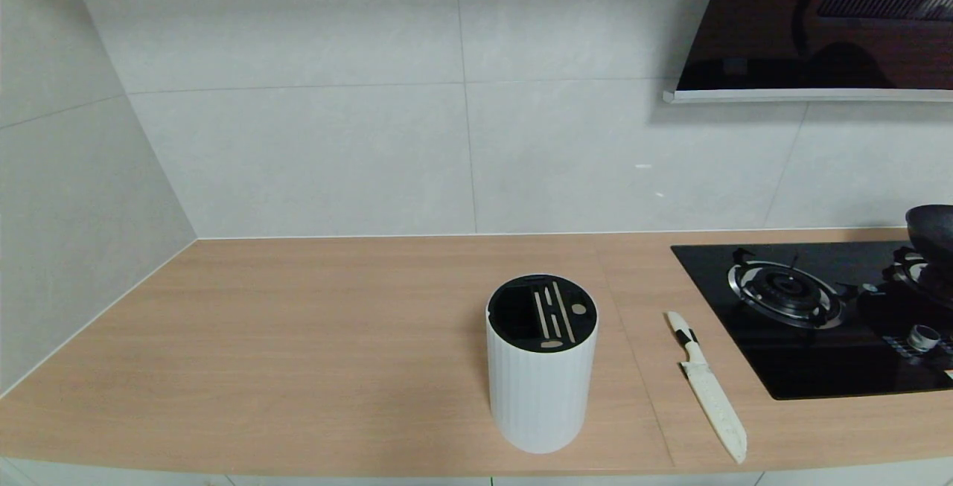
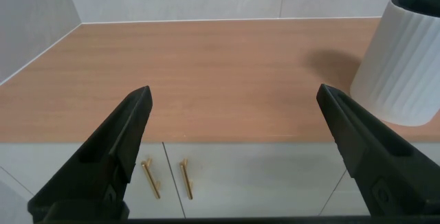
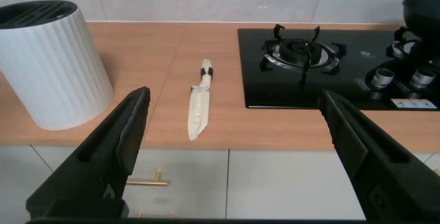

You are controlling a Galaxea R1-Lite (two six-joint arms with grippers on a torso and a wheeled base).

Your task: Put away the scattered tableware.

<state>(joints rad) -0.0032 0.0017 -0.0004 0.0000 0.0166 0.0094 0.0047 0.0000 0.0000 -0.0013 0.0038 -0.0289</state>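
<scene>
A white knife (image 1: 706, 385) (image 3: 199, 101) with a black band on its handle lies flat on the wooden counter (image 1: 335, 337), blade toward the front edge. Left of it stands a white ribbed knife holder (image 1: 541, 362) (image 3: 53, 62) (image 2: 404, 59) with a black slotted top. My left gripper (image 2: 234, 124) hangs open in front of the counter edge, left of the holder. My right gripper (image 3: 230, 124) is open too, held off the counter's front edge, roughly in line with the knife. Neither holds anything.
A black gas hob (image 1: 826, 315) (image 3: 330, 62) with burners occupies the counter's right end, a dark pot (image 1: 931, 229) on its far burner. A range hood (image 1: 819, 24) hangs above. Tiled walls close the back and left. Cabinet doors with gold handles (image 2: 165, 179) sit below the counter.
</scene>
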